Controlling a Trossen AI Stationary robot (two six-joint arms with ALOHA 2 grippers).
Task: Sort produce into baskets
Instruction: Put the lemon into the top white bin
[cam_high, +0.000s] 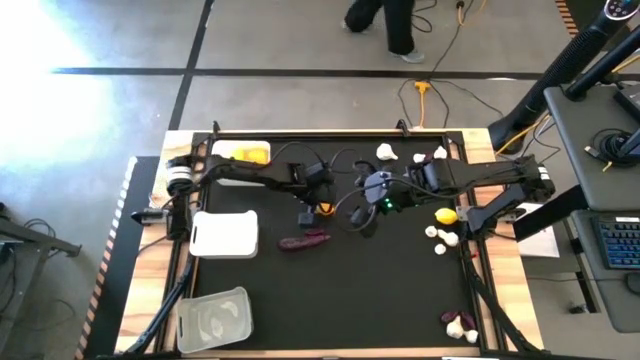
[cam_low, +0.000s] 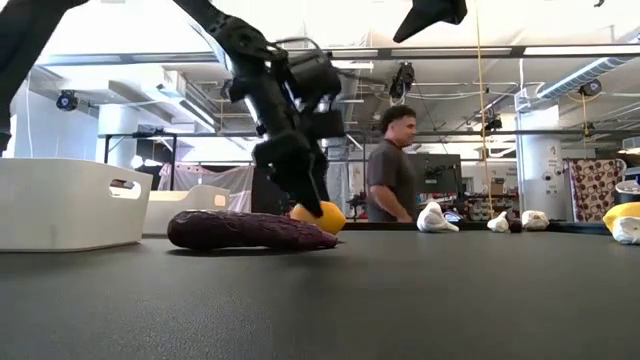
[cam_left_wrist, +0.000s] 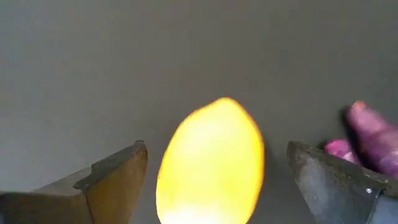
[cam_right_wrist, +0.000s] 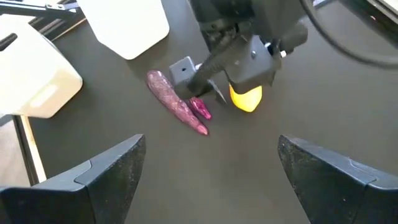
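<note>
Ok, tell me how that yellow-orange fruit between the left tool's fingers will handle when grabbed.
The smooth, egg-shaped yellow-orange fruit will probably roll if nudged off-centre. Its glossy skin may slip between the open left tool's fingers. It looks firm, so likely won't squash.

yellow fruit (cam_left_wrist: 210, 163) blurred and cut off, clear basket (cam_high: 213, 319) contents indistinct

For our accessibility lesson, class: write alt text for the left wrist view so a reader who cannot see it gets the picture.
A yellow-orange fruit sits close up on the dark table, in the gap of the open left gripper, whose fingers flank it on either side without visibly touching it. The tip of a purple sweet potato shows beyond one finger.
</note>
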